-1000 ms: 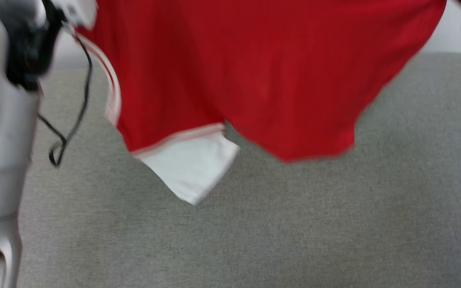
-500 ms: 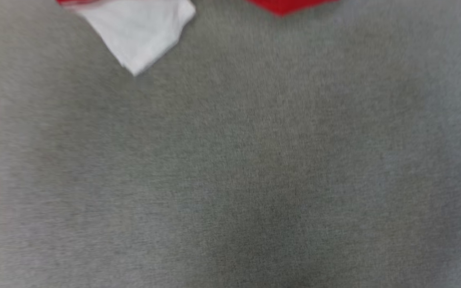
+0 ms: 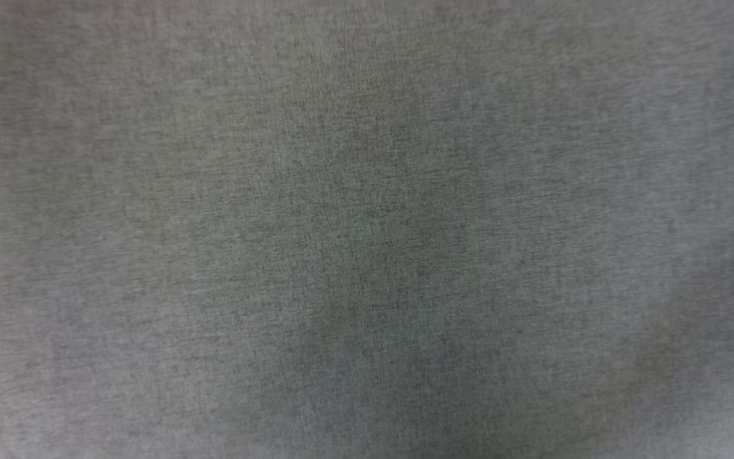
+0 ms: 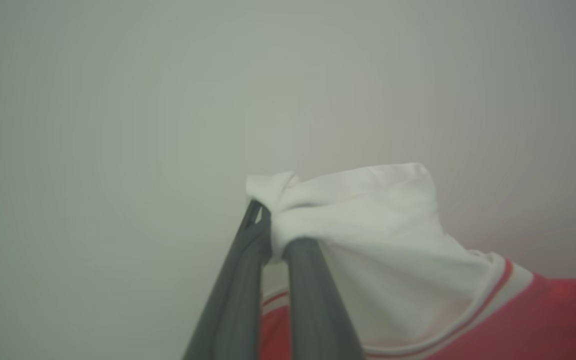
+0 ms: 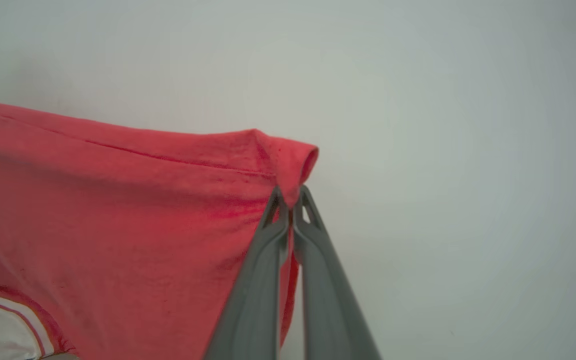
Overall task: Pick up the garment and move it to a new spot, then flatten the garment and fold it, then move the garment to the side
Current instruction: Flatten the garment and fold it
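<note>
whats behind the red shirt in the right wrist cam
A plain pale backdrop shows above and right of the garment, pinched at its red edge by the shut right gripper. Whatever lies directly behind the cloth is covered.

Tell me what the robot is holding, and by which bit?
The red jersey T-shirt: left end effector pinches its white sleeve, right end effector pinches a red hemmed corner.

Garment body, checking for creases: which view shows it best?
Right wrist view: the garment's red panel hangs from the right tool. Left wrist view shows mainly its white sleeve in the left tool; head view faces a grey surface.
</note>
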Robot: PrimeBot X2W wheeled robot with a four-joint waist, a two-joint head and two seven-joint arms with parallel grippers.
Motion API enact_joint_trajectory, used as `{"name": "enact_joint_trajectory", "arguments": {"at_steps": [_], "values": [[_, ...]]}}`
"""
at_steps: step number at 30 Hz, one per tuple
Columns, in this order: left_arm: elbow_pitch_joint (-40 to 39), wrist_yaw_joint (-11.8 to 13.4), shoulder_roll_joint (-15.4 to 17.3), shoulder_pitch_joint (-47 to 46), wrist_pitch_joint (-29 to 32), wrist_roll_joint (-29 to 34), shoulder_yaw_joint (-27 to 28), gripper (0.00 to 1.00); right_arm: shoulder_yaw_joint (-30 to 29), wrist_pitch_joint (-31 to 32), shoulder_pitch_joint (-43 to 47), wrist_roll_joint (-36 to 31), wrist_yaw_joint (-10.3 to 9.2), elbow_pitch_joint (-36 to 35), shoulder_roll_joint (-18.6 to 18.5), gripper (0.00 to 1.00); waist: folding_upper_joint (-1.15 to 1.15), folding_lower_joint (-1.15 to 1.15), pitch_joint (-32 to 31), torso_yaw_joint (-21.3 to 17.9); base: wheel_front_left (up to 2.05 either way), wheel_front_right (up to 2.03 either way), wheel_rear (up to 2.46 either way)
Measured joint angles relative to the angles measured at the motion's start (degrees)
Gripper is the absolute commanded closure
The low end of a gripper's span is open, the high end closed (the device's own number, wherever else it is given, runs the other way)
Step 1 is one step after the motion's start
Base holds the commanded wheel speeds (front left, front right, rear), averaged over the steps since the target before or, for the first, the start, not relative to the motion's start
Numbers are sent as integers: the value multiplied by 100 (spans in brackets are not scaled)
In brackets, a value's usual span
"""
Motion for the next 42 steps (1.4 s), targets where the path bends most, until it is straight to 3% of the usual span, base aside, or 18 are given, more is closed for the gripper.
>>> {"name": "enact_joint_trajectory", "arguments": {"at_steps": [6, 15, 20, 26, 27, 33, 42], "values": [[-1, 48, 27, 310, 56, -79, -41, 100, 636, -231, -16, 316, 0, 447, 145, 100, 0, 0, 371, 7, 0, 0, 0], [417, -91, -170, 1035, -348, -442, 14, 100, 1227, -316, 557, 755, 0, 799, 131, 100, 0, 0, 172, 124, 0, 0, 0], [672, -308, -312, 2101, -775, -748, 54, 100, 1626, -392, 1363, 1051, 0, 811, -102, 100, 0, -1, -210, 269, 0, 0, 0], [487, -422, -285, 4081, -1221, -1137, 211, 100, 1989, -617, 2807, 1496, 0, 627, -347, 100, 0, -2, -919, 407, 0, 0, 0], [255, -401, -253, 4842, -1294, -1279, 283, 100, 2047, -702, 3356, 1644, 1, 556, -402, 100, 0, -2, -1203, 434, 0, 0, 0], [-672, -133, -286, 7100, -1360, -1618, 412, 100, 1978, -856, 4963, 2049, 3, 350, -577, 100, 0, -2, -2076, 497, 0, 0, 0], [-2487, 697, -183, 9891, -878, -1882, 587, 100, 1438, -730, 7116, 2156, 5, -177, -710, 100, 0, -4, -3232, 530, 0, 0, 0]]}}
